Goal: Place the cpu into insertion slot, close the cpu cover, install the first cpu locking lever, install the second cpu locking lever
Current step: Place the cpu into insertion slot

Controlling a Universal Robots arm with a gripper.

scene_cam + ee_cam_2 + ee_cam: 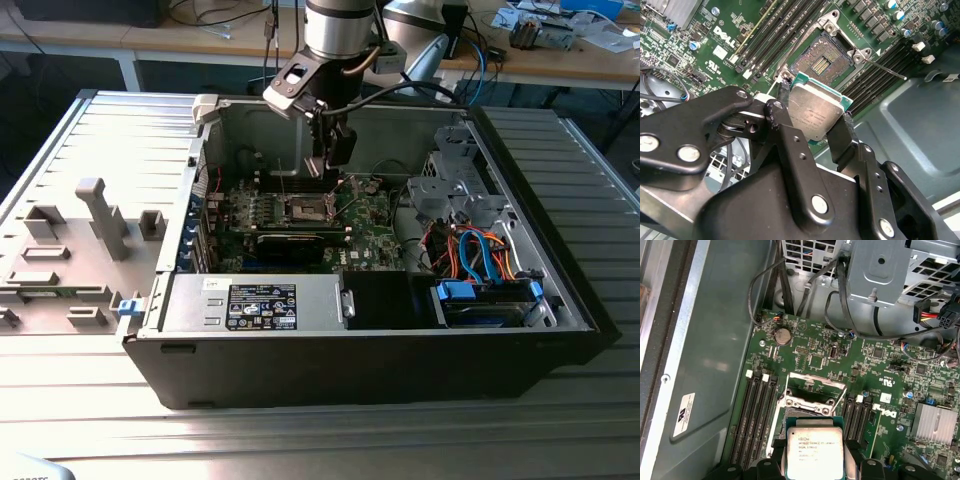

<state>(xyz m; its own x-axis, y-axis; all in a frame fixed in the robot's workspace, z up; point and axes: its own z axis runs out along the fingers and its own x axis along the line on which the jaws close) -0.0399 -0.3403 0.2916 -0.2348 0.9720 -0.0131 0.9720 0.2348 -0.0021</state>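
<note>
Two black fingers [790,142] pinch the cpu [815,112] by its sides, just above the open insertion slot [821,62] on the green board [705,27]

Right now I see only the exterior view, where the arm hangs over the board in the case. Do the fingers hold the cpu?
Observer: Yes. In the second wrist view the fingers clamp the cpu by two opposite edges.
Operator: Is the insertion slot free?
Observer: Yes, the insertion slot is bare, nothing seated in it.
Operator: And the cpu cover?
Observer: In the first wrist view the cpu cover stands raised open, off the slot.
</note>
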